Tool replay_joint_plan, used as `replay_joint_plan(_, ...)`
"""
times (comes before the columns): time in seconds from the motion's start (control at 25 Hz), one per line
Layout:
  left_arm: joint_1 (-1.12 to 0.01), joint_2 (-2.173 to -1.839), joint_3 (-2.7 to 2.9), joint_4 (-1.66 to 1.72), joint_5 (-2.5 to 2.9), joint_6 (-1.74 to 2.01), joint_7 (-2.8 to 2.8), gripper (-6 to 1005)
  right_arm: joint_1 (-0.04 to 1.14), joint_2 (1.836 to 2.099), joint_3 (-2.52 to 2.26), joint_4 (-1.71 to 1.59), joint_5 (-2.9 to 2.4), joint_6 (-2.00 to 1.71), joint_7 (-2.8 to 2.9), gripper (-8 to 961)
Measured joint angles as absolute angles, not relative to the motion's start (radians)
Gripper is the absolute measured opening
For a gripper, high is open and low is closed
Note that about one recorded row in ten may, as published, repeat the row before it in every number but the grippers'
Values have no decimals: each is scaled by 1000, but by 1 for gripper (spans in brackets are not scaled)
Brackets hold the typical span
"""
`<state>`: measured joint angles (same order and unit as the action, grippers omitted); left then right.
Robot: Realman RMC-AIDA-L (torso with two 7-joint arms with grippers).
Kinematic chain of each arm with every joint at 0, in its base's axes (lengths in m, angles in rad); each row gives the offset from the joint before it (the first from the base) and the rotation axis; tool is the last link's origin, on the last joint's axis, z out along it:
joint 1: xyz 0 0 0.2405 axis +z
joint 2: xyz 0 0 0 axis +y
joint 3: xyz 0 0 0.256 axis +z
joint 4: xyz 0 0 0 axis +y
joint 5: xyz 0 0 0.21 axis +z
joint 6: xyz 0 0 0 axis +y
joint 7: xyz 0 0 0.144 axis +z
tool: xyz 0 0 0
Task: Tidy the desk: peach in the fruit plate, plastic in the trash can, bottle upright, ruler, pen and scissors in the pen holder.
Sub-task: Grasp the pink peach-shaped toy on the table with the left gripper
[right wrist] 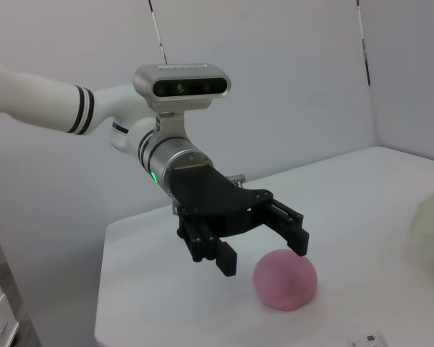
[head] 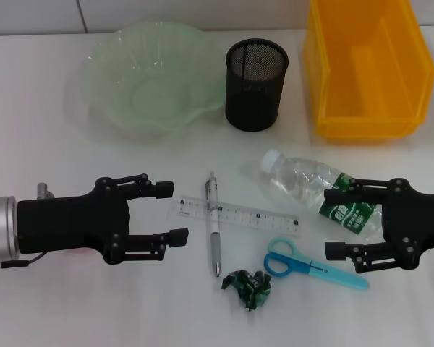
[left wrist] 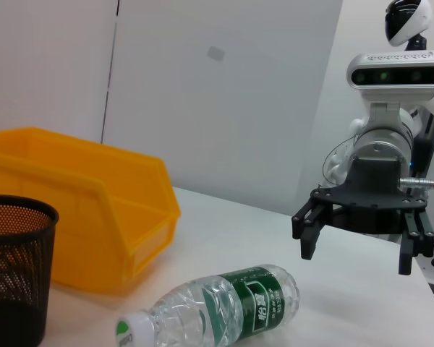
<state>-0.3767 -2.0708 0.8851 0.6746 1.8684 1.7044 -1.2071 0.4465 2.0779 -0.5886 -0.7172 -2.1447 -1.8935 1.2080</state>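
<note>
My left gripper (head: 173, 212) hovers open over the table's left side. In the right wrist view the left gripper (right wrist: 264, 253) hangs just above and in front of the pink peach (right wrist: 286, 280); in the head view the arm hides the peach. A clear bottle (head: 311, 188) with a green label lies on its side, and my open right gripper (head: 333, 224) is at its label end. The ruler (head: 235, 215), pen (head: 214, 224), blue scissors (head: 311, 266) and crumpled green plastic (head: 248, 285) lie between the two grippers.
At the back stand the pale green fruit plate (head: 101, 79), the black mesh pen holder (head: 255, 85) and the yellow trash can (head: 365, 123). The left wrist view shows the bottle (left wrist: 224, 307), trash can (left wrist: 79, 210) and right gripper (left wrist: 356, 256).
</note>
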Motion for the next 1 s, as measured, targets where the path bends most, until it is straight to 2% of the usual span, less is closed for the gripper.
replay_joint_plan(0.52, -360, -2069, 875, 684, 1863, 1714, -1207, 792, 439, 2079, -587, -714, -2144, -1880, 1206, 827)
replay_joint_plan(0.76, -254, -2066, 723, 728, 1869, 1656, -1166, 784, 434, 2079, -586, -703, -2146, -1873, 1206, 828)
replay_joint_plan(1.0, -206, -2064, 721, 722, 1890, 1563, -1145, 775, 433, 2079, -589, -701, -2149, -1867, 1206, 828)
